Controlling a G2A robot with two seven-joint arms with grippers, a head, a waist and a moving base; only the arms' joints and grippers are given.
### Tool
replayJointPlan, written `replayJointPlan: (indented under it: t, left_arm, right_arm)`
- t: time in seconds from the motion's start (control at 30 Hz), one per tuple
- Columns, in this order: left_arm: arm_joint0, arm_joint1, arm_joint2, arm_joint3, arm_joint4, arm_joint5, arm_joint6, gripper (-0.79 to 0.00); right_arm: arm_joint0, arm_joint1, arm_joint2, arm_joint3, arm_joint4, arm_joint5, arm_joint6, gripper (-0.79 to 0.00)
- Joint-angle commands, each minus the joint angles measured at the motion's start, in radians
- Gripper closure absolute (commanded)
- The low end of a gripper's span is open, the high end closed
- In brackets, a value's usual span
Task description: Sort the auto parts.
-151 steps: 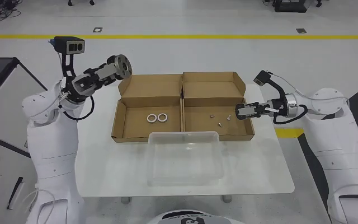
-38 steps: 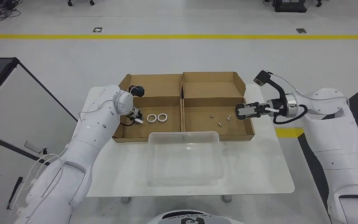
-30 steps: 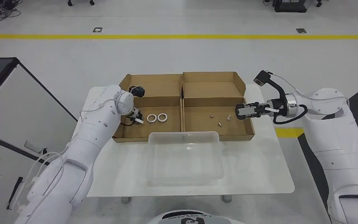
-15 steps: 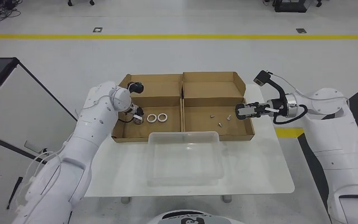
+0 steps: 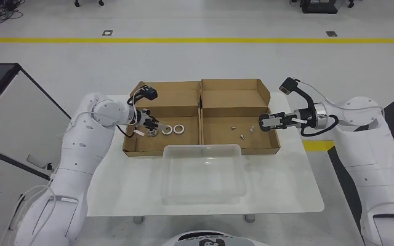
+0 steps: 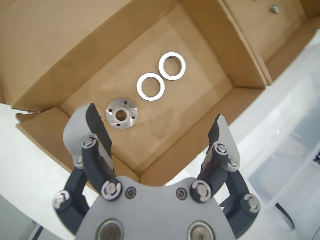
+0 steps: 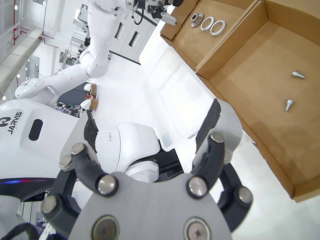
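Left jaws hang wide open and empty over the left cardboard box (image 6: 175, 136) on the counter (image 5: 277, 184). A metal disc (image 6: 121, 112) with a centre hole lies flat on the box floor just ahead of one jaw tip. A ring (image 6: 151, 86) lies beyond it and a second ring (image 6: 172, 66) farther still.

Right jaws, also wide and empty, wait beside the right box (image 7: 262, 58), with three bolts off to one side.

The disc looks sorted. Left jaws should best rise straight up, clear of the box wall, without nudging it.
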Motion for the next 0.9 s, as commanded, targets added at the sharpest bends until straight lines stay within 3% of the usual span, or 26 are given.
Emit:
replayJointPlan:
  t: [0.0, 0.17, 0.37, 0.7, 0.87]
  left_arm:
    - [0.052, 0.025, -0.021, -0.072, -0.078, -0.027, 0.031, -0.785]
    - [0.14, 0.104, -0.044, -0.21, -0.242, -0.094, 0.098, -0.785]
    - [0.225, 0.232, -0.055, -0.345, -0.42, -0.199, 0.202, -0.785]
    - [0.3, 0.465, -0.03, -0.412, -0.49, -0.464, 0.468, -0.785]
    - [0.308, 0.556, -0.014, -0.476, -0.554, -0.473, 0.477, -0.785]
  right_arm:
    - [0.0, 0.0, 0.0, 0.0, 0.0, 0.0, 0.0, -0.785]
    - [0.0, 0.0, 0.0, 0.0, 0.0, 0.0, 0.0, -0.785]
    - [0.0, 0.0, 0.0, 0.0, 0.0, 0.0, 0.0, -0.785]
    - [0.0, 0.0, 0.0, 0.0, 0.0, 0.0, 0.0, -0.785]
    - [0.0, 0.0, 0.0, 0.0, 0.0, 0.0, 0.0, -0.785]
